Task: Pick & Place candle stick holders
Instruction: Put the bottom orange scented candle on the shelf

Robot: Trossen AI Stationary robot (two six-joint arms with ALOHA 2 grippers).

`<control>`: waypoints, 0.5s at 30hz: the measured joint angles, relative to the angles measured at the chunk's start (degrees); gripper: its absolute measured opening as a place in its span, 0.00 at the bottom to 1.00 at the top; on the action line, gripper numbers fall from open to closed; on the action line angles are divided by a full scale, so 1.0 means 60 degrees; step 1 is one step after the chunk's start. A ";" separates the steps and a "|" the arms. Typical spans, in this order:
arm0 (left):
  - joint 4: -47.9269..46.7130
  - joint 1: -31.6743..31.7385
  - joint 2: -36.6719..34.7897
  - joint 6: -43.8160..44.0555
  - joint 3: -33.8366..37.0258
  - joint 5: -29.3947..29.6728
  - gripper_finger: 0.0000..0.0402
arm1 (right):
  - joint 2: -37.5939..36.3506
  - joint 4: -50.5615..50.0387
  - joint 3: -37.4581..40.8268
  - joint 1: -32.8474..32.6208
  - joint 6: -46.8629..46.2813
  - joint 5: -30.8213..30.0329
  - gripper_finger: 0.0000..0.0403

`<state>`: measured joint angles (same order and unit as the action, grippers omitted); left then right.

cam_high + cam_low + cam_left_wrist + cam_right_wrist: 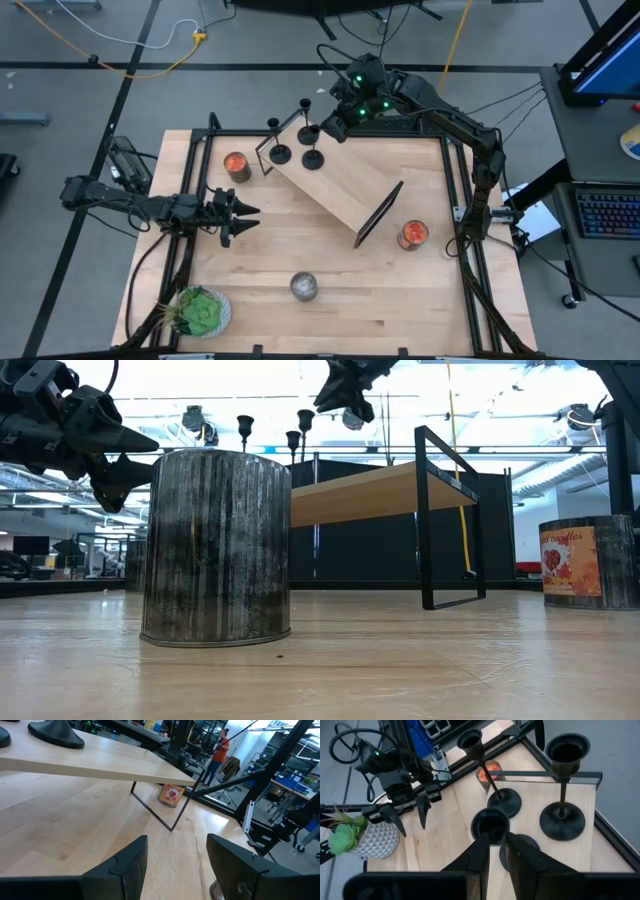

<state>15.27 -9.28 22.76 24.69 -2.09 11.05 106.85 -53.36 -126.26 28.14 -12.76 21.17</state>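
Three black candle stick holders stand on the far-left end of a slanted wooden shelf [340, 188]: one [279, 152], one [313, 157] and one [307, 130]. My right gripper [335, 118] hangs over that end and is nearly shut but empty, fingertips by the nearest holder's cup in its wrist view. The other two [496, 795] [562, 817] stand free on their round bases. My left gripper [250, 214] is open and empty above the table's left side, clear of the shelf; it also shows in its own wrist view [177, 855]. My right gripper holds nothing, its two fingers by the small cup [491, 824]; the cup hides the stem. The fingers come slanting down from the table's far side. The holder stands upright, its round base [526, 845] at the shelf top.
An orange-red jar [236, 165] stands left of the shelf and another [412, 233] at its right end. A silver jar [304, 287] stands near the front middle, and a potted plant [200, 310] at the front left corner. The shelf's black frame leg [378, 215] sticks out.
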 joint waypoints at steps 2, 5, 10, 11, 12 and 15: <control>0.0000 -0.0001 -0.0003 0.0000 0.0000 0.0000 0.52 | 0.0000 0.0056 0.0000 0.0000 -0.0002 0.0000 0.14; 0.0000 -0.0003 0.0000 -0.0002 0.0000 0.0000 0.52 | -0.0035 0.0284 0.0000 0.0000 0.0132 0.0013 0.14; 0.0000 0.0000 -0.0002 0.0004 0.0000 0.0000 0.52 | -0.0605 -0.0119 0.0000 -0.0166 0.0689 0.0041 0.14; 0.0000 -0.0002 -0.0004 0.0012 0.0000 0.0000 0.52 | -0.0800 -0.0444 0.0000 -0.0220 0.0861 0.0051 0.13; 0.0000 0.0000 0.0000 0.0015 0.0000 0.0000 0.52 | -0.0990 -0.0790 0.0000 -0.0295 0.1071 0.0040 0.12; 0.0000 -0.0003 -0.0003 0.0018 0.0000 0.0000 0.52 | -0.1601 -0.1983 0.0000 -0.0564 0.1493 0.0005 0.03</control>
<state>15.27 -9.30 22.74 24.80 -2.09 11.05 97.24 -65.25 -126.26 24.76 -3.80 21.20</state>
